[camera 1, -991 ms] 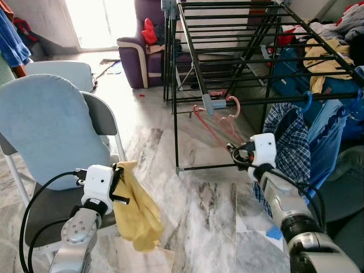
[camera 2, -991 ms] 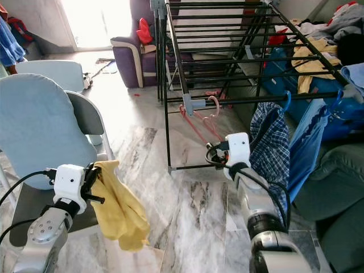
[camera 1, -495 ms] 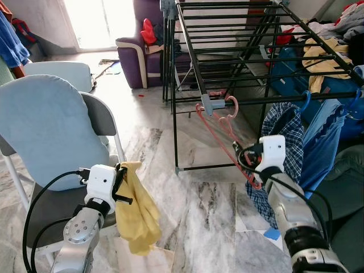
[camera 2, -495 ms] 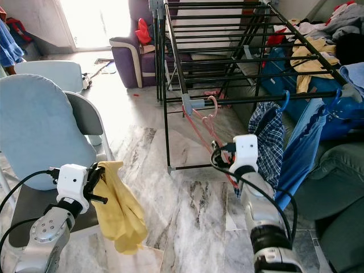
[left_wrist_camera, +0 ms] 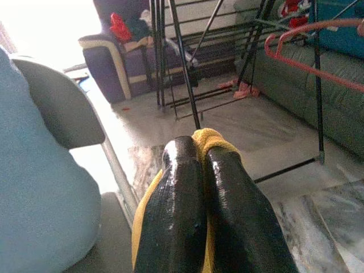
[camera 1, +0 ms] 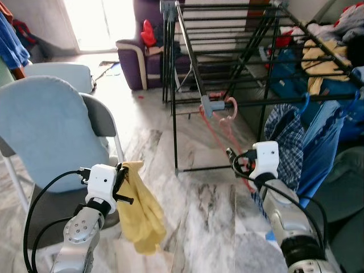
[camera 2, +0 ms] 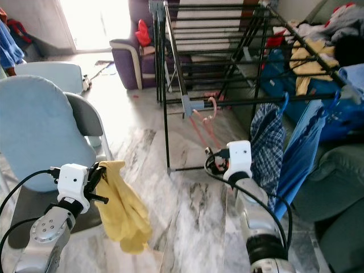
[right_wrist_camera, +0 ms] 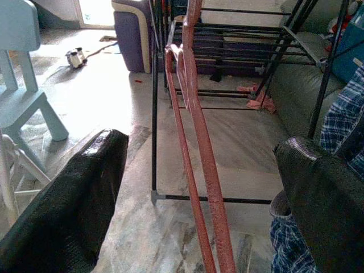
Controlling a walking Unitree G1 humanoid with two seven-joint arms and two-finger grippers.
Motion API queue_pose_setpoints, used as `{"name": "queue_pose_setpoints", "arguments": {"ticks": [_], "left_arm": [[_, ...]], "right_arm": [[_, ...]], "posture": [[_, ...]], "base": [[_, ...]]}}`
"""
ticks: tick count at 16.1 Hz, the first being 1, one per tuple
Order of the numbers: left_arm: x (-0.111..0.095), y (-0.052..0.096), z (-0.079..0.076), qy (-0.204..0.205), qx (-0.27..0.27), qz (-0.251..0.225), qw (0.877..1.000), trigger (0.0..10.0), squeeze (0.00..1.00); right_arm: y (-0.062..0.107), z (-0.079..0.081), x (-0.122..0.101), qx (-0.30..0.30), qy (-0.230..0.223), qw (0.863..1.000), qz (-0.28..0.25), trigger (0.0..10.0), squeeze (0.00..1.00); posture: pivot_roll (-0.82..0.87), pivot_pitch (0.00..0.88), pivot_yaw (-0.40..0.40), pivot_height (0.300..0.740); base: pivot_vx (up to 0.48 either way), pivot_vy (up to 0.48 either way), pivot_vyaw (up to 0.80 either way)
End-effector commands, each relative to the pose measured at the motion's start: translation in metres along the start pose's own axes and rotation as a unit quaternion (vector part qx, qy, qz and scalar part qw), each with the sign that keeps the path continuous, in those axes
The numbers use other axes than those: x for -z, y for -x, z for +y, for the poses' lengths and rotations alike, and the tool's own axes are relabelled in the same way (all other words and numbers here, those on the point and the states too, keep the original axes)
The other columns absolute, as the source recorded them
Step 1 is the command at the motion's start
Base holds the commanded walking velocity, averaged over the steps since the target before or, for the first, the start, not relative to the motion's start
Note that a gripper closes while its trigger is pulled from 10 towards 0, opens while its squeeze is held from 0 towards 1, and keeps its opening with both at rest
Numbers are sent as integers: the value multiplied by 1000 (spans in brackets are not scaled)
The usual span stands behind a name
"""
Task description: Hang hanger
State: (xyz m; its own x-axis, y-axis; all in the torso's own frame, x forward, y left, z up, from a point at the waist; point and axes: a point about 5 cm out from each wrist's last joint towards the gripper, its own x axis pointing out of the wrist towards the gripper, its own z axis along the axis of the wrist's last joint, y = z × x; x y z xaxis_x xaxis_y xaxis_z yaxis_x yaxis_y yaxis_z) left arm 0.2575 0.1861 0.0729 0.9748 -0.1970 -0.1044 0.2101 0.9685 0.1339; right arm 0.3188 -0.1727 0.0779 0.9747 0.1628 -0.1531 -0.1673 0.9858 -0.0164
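Observation:
A pink hanger (camera 1: 220,126) is hooked by its top on the front bar of the black drying rack (camera 1: 187,51) and slants down toward my right gripper (camera 1: 234,162). In the right wrist view the hanger (right_wrist_camera: 200,148) runs between the two spread fingers (right_wrist_camera: 74,193); the gripper is open and its pads stand clear of the wire. My left gripper (camera 1: 121,174) is low on the left, shut on a yellow cloth (camera 1: 140,213) that dangles below it. In the left wrist view the cloth (left_wrist_camera: 209,138) peeks out past the closed fingertips.
A chair with a pale blue cushion (camera 1: 48,131) stands close on the left. A plaid shirt (camera 1: 287,133) and blue garments (camera 1: 321,142) hang from the rack on the right, over a grey sofa (camera 2: 335,187). A purple armchair (camera 1: 136,57) is behind. Marble floor (camera 1: 193,216) lies between.
My right gripper drifted slightly right, then came back to the left beside the hanger's lower end. The hanger stays hooked on the rack. The left arm keeps hold of the cloth.

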Motion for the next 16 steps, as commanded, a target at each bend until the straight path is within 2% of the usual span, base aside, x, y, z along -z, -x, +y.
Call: {"name": "queue_pose_setpoints", "arguments": {"ticks": [1, 16], "left_arm": [[-11, -4, 0, -3, 2, -27, 1000, 10000, 0], [-8, -7, -4, 0, 9, -20, 1000, 10000, 0]], "right_arm": [[1, 0, -3, -3, 2, 1000, -3, 10000, 1000], [7, 7, -1, -18, 3, 1000, 8, 10000, 1000]], "posture": [[-60, 0, -17, 740], [-66, 0, -17, 740]], "base": [[259, 0, 0], [281, 0, 0]]}}
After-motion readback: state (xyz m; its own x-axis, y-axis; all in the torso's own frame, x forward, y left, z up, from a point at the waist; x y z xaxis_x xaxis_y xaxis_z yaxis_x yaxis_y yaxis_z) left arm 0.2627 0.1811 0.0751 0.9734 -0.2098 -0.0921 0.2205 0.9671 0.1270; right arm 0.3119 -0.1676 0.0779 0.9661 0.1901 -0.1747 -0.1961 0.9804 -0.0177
